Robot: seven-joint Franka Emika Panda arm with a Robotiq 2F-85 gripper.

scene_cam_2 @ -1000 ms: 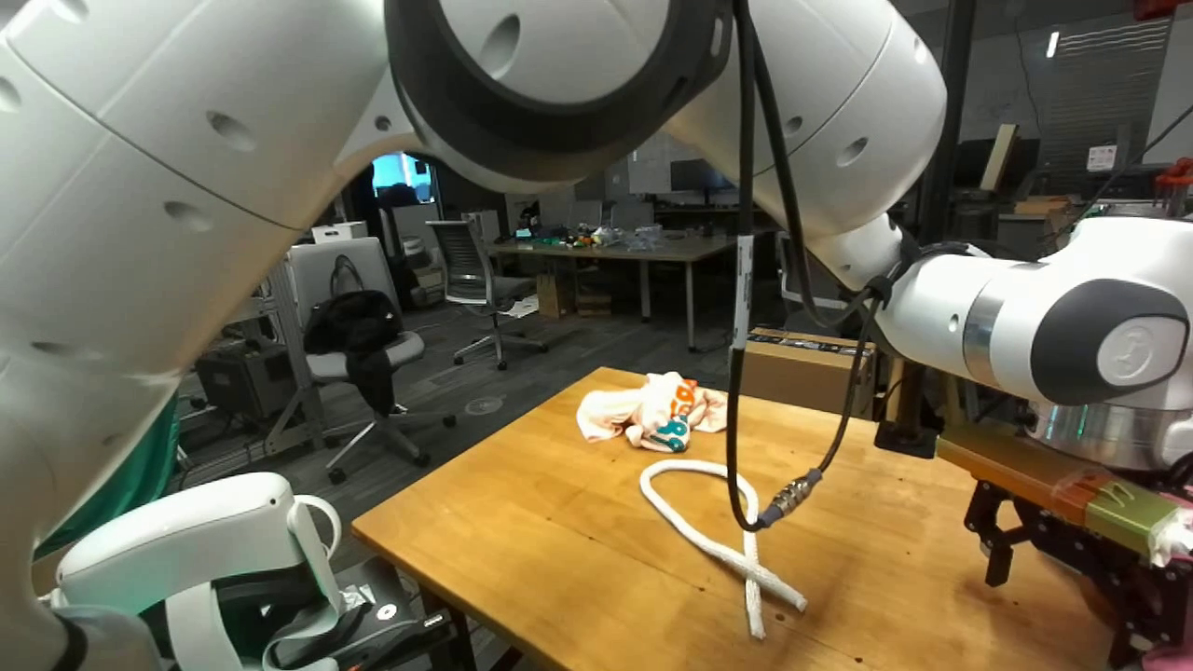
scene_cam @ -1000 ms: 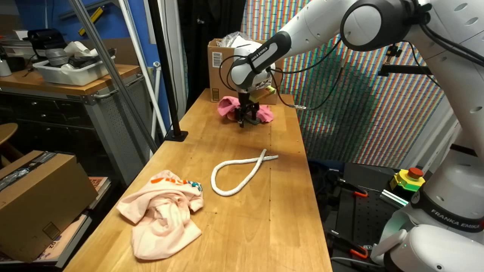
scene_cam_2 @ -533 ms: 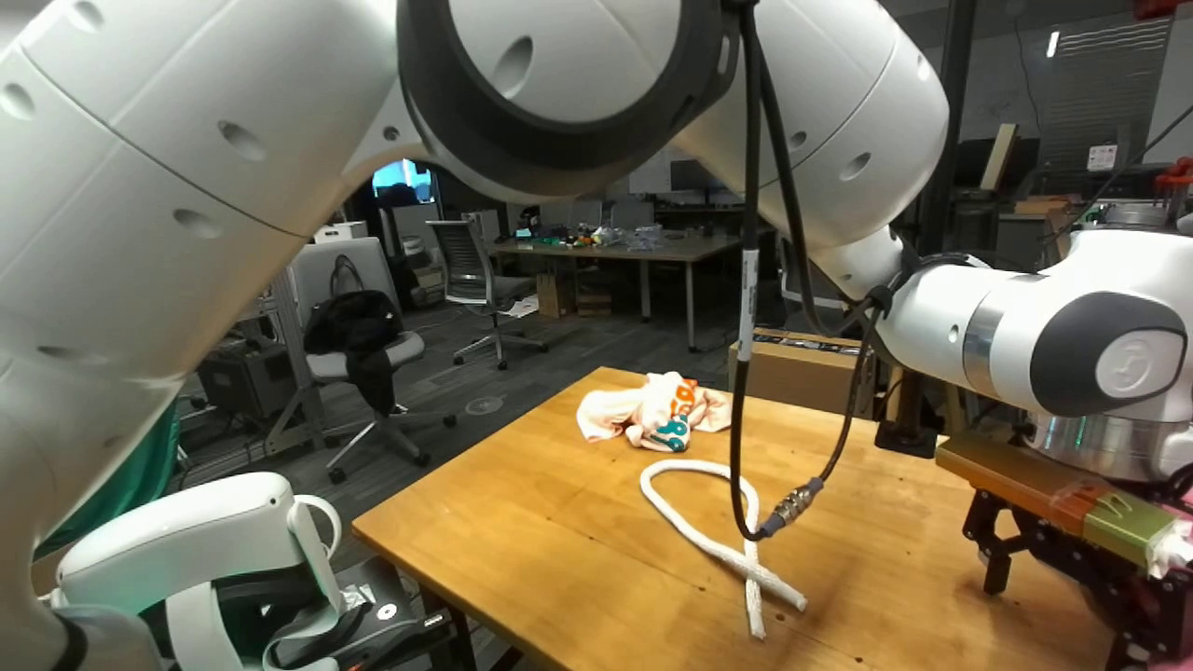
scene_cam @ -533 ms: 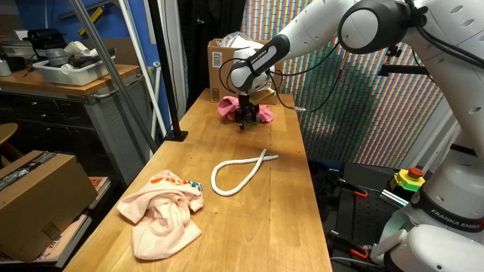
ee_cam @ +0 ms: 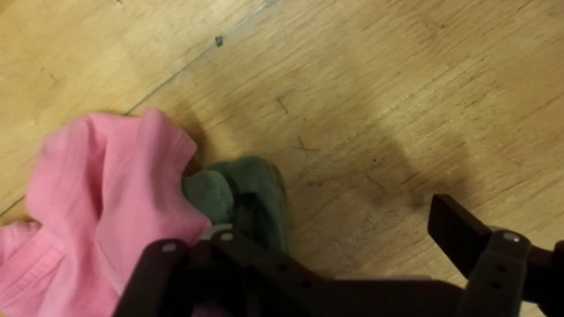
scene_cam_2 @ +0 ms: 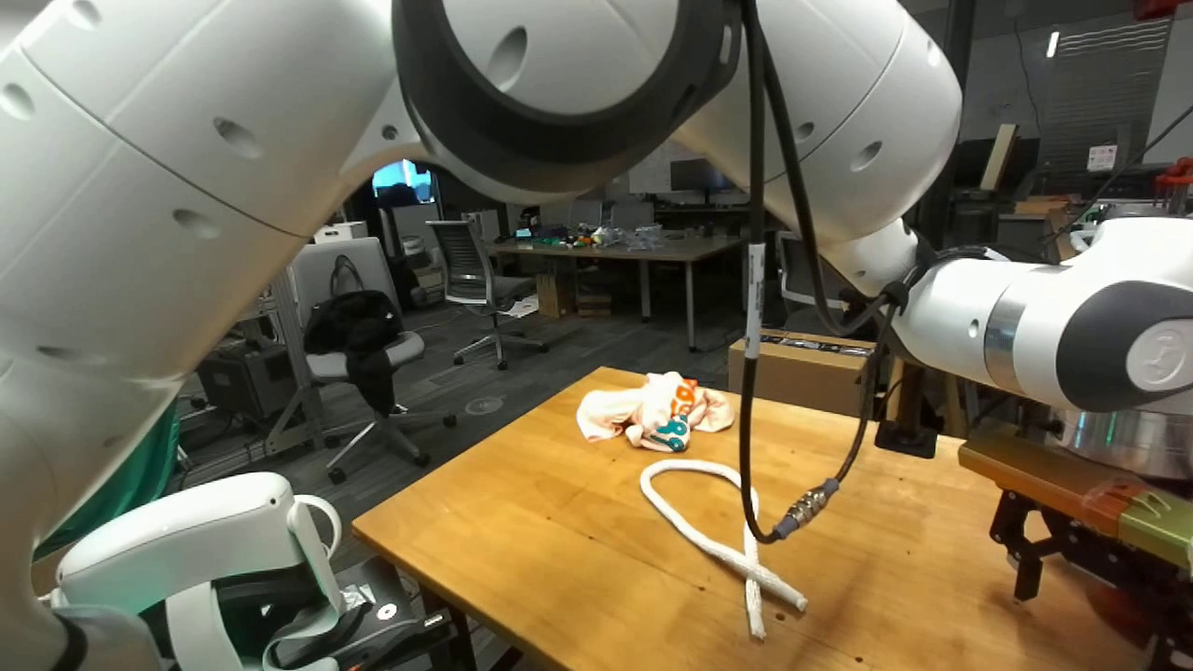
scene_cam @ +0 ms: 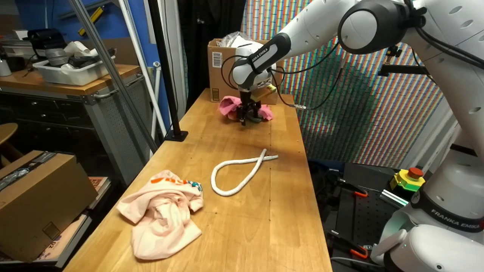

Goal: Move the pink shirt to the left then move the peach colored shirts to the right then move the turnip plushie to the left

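Widely spread tool (ee_cam: 347,209) partly over green plush (ee_cam: 256,177)

In the wrist view the pink shirt (ee_cam: 132,189) runs off the left and bottom edges, and the gripper (ee_cam: 346,211) blocks more of it, plus the lower part of the green plush (ee_cam: 260,178)! Over in an exterior view, a cable (scene_cam_2: 747,419) blots out a bit of the white rope (scene_cam_2: 690,535), while lettering on the peach shirt (scene_cam_2: 648,410) gets partly lost in folds.
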